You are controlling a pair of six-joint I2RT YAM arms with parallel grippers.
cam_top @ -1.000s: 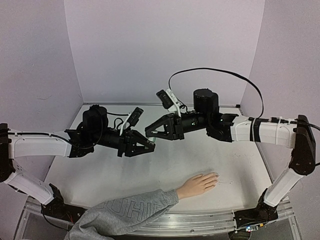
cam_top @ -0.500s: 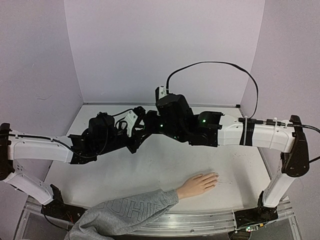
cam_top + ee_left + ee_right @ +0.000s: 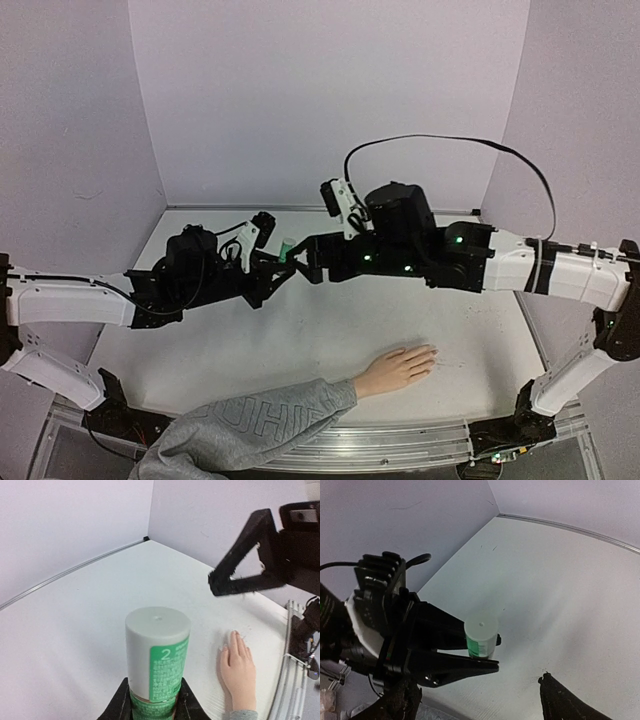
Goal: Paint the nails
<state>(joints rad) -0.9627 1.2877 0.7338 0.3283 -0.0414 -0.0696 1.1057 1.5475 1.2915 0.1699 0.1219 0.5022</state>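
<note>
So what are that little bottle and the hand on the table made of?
Bottle: likely matte whitish plastic, going by its smooth moulded cap; glossy green printed label. Hand: probably vinyl or rubber, evenly flesh-coloured and smooth. Sleeve: grey knit fabric, soft folds.

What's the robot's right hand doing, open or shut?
Open: the right hand shows its fingers standing wide apart in its wrist view, gripping nothing.

Two arms — left (image 3: 70, 300), right (image 3: 560, 270), one bottle (image 3: 157, 645), one mannequin hand (image 3: 397, 368), one grey sleeve (image 3: 250, 425)
</note>
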